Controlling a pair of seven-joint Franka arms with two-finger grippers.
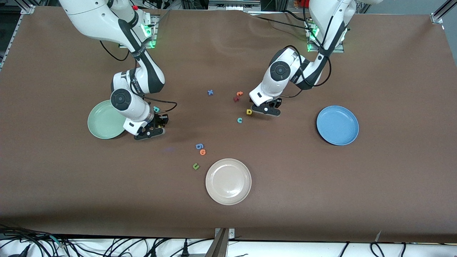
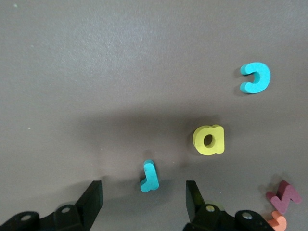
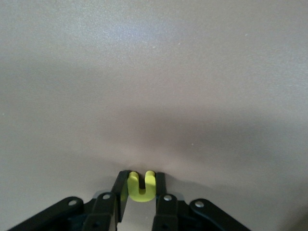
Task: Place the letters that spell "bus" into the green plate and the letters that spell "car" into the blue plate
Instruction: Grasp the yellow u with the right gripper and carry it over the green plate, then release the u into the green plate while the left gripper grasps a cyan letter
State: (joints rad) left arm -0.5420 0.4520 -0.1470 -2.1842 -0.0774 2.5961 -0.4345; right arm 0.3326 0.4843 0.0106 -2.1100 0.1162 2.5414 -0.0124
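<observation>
Your right gripper point(image 3: 137, 190) sits low at the table just beside the green plate point(image 1: 103, 121), and its jaws are shut on the yellow s point(image 3: 141, 185), which stands pinched between the fingers. That is the step in hand on this side: the last letter of "bus" is gripped and not yet in the plate, which looks empty. Your next move, as I judge it, is to lift straight up, carry the s over the plate and let go low, so the light foam does not bounce out. A teal letter point(image 1: 156, 109), probably the b, lies on the table right by that arm.

Your left gripper point(image 2: 144, 199) is down near the middle of the table with its jaws wide, one on each side of the teal r point(image 2: 149, 176), not touching it. Close squarely here; the r lies flat and could slip out. The yellow a point(image 2: 209, 139) lies just beside it, and the teal c point(image 2: 255, 78) a little nearer the front camera. The blue plate point(image 1: 337, 125), toward the left arm's end, holds nothing yet, so all of "car" is still to go.
</observation>
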